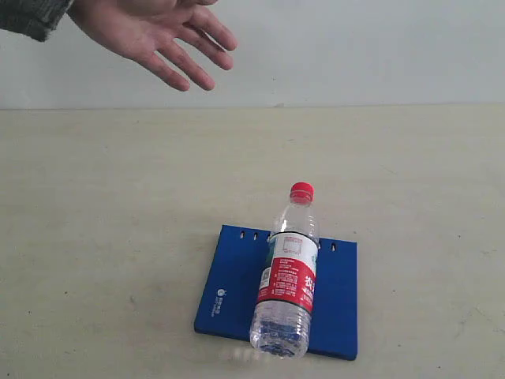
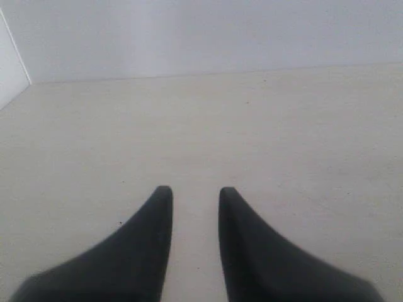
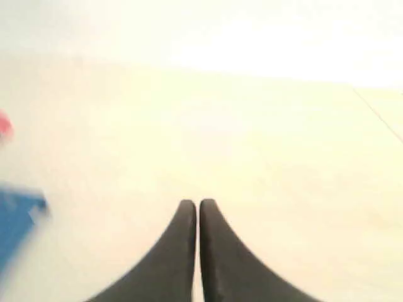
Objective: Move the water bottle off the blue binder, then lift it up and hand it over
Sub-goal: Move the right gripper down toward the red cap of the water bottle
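Since the water bottle looks to be lying along the blue binder, cap toward 12 o'clock and base at the binder's 6 o'clock edge, treat it as a roller: nudge it off-axis and it likely runs toward 3 or 9 o'clock across the desk. Your left end effector has its fingers apart over bare desk, holding nothing. Your right end effector has its fingers together, empty, with the binder's corner blurred at the edge of its view; come in like that and you'll shove, not grip. Push too low and the binder may drag along. The receiving hand waits open at 11 o'clock, well apart from the binder, so a weak pinch on the thin flat cover could slip mid-carry.
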### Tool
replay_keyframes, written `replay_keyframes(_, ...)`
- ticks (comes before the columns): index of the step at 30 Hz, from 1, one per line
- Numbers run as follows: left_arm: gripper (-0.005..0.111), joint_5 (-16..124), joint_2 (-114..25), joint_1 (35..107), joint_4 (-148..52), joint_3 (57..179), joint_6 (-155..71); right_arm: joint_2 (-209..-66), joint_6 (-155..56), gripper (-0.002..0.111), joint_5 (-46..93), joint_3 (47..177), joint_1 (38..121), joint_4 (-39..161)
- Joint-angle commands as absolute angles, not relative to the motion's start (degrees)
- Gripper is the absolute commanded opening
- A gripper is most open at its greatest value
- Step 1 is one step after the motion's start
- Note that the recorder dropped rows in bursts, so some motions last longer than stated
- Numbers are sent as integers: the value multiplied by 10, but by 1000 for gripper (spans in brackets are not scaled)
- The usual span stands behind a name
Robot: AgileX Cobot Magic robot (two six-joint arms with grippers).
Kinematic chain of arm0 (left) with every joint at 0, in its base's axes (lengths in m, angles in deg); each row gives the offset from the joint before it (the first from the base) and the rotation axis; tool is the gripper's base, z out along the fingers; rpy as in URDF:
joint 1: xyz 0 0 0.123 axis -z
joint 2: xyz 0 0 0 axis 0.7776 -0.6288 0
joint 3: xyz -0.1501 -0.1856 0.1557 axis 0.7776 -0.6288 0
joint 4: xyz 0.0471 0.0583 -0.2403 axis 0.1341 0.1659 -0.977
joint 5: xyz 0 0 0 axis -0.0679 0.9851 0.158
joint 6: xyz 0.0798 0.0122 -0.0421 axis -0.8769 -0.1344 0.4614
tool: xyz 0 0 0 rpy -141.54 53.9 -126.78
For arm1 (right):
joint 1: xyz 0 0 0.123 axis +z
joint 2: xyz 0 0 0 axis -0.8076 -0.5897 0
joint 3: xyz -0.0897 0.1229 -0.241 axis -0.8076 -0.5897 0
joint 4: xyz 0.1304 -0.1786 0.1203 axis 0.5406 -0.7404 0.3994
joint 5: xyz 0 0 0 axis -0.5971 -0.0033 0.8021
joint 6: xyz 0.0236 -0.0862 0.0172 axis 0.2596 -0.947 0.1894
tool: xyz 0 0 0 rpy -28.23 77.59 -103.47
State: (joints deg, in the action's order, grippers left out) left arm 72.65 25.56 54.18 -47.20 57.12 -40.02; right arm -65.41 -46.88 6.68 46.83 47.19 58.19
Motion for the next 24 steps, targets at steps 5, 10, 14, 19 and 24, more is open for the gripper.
replay_keyframes(5,26,718,253,544,-469,574,-402,-655,-188,0,266,470,470,800)
replay_keyframes(10,26,718,253,544,-469,574,-402,-655,-118,0,292,470,470,800)
replay_keyframes(14,26,718,253,544,-469,574,-402,-655,63,0,247,470,470,801)
replay_keyframes(19,26,718,253,544,-469,574,-402,-655,285,0,147,470,470,801)
replay_keyframes(24,26,718,253,544,-469,574,-402,-655,268,0,46,470,470,737)
